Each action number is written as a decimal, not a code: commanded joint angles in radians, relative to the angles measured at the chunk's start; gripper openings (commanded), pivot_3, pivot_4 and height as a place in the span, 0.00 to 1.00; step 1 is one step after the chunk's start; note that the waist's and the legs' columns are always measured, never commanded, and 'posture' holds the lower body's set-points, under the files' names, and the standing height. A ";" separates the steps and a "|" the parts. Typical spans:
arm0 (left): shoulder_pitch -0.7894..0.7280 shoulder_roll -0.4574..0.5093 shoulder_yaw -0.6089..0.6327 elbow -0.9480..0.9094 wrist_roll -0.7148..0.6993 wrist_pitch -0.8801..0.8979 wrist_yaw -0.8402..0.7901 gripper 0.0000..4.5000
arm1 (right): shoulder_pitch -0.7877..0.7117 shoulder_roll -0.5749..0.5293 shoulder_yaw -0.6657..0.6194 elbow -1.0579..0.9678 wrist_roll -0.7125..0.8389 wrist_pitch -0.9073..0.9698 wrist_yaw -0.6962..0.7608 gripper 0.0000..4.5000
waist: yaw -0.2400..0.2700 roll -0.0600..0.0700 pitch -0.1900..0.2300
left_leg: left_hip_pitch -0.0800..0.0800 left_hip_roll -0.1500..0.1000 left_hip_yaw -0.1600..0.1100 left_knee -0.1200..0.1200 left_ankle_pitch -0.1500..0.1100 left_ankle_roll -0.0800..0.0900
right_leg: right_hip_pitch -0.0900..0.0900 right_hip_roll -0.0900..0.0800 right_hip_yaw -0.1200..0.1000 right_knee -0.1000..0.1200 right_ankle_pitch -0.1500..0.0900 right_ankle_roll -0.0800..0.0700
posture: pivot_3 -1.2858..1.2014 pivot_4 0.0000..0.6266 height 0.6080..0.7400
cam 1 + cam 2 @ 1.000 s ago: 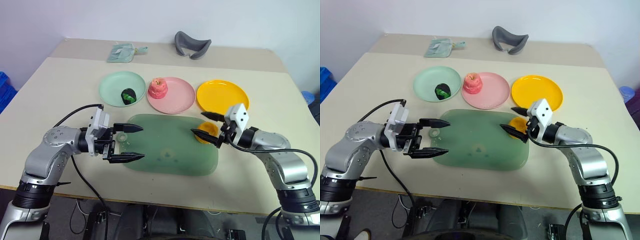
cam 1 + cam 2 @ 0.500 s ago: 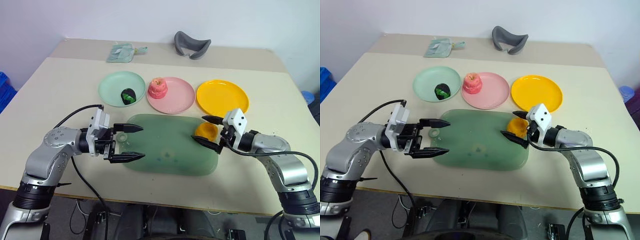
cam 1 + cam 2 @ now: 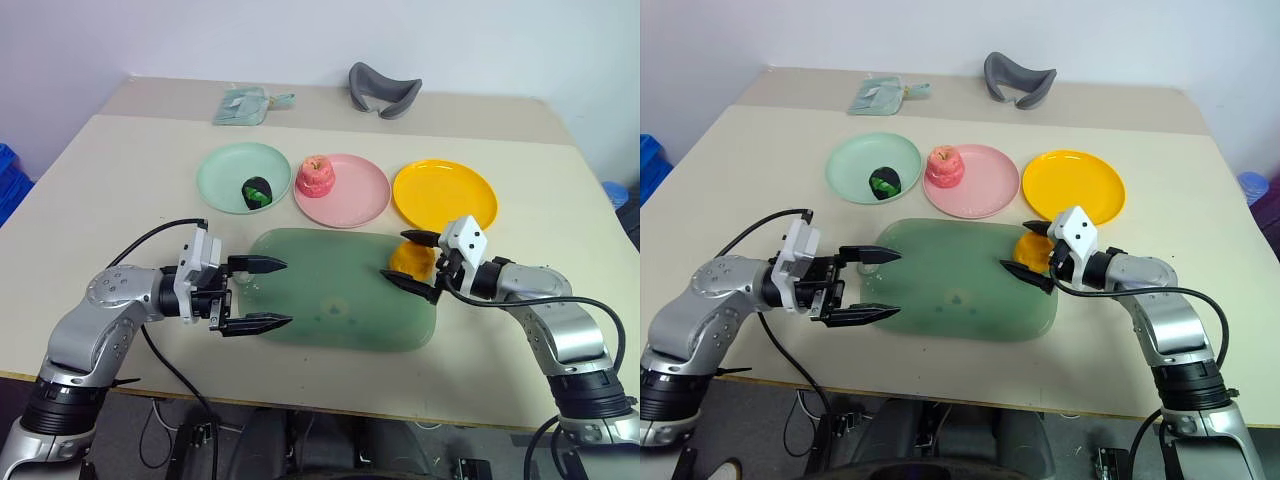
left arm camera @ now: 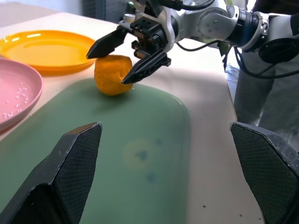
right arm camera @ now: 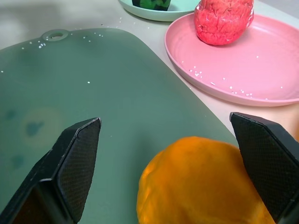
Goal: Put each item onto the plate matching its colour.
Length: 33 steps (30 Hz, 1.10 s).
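Note:
An orange-yellow round fruit [image 3: 414,259] rests on the right edge of the sage-green mat [image 3: 320,300]. My right gripper [image 3: 395,255] is open, one finger on each side of the fruit, close to it; the left wrist view shows this too, fruit [image 4: 112,74] between the tips. The left gripper [image 3: 287,292] hangs open over the mat's left part with nothing between its fingers. A pink-red apple [image 3: 316,176] stands on the pink plate [image 3: 362,196]. The dark green-and-black piece [image 3: 257,190] lies on the mint green plate [image 3: 225,172]. The yellow plate [image 3: 445,193] lies bare beside the fruit.
A grey curved object [image 3: 384,90] and a pale green packet [image 3: 245,104] lie at the table's far side. The three plates stand in a row just behind the mat. The table's right edge is close to my right arm.
My right gripper has sunk a little and now straddles the orange fruit at its own height. The left gripper has kept nearly still. Plates and items have not moved.

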 commanded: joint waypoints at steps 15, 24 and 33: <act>-0.018 0.008 0.020 -0.029 -0.018 0.002 0.000 1.00 | -0.003 -0.006 -0.027 -0.025 -0.009 -0.030 -0.005 1.00 | 0.000 0.000 0.000 | 0.000 0.000 0.000 0.000 0.000 0.000 | 0.000 0.000 0.000 0.000 0.000 0.000 | 0.52 0.24 1.00; -0.017 0.004 0.013 -0.031 -0.019 0.007 -0.002 1.00 | -0.016 0.031 -0.074 -0.110 0.090 -0.007 -0.015 1.00 | -0.001 0.000 0.000 | 0.000 0.000 0.000 0.000 0.000 0.000 | 0.000 0.000 0.000 0.000 0.000 0.000 | 0.52 0.24 1.00; -0.024 0.002 0.008 -0.023 -0.020 0.010 -0.006 1.00 | 0.040 0.011 -0.066 -0.026 0.039 -0.052 0.017 1.00 | -0.001 0.000 0.000 | 0.000 0.000 0.000 0.000 0.000 0.000 | 0.000 0.000 0.000 0.000 0.000 0.000 | 0.52 0.24 1.00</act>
